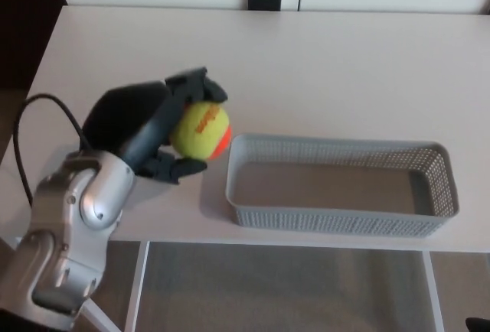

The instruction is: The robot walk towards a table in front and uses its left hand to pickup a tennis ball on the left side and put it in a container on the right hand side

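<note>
One left hand grips tennis ball beside basket.

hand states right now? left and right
Left hand: shut on the tennis ball, just left of the grey basket.
Right hand: only a dark fingertip in view, at the bottom right corner.

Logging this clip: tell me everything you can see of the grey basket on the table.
The basket is a long, shallow rectangle of grey perforated plastic with rounded corners. It is empty, its plain floor showing, and sits upright and flat on the white table near the front edge. The tennis ball, held in the left hand, is by its left end; whether it touches the rim is unclear.
</note>
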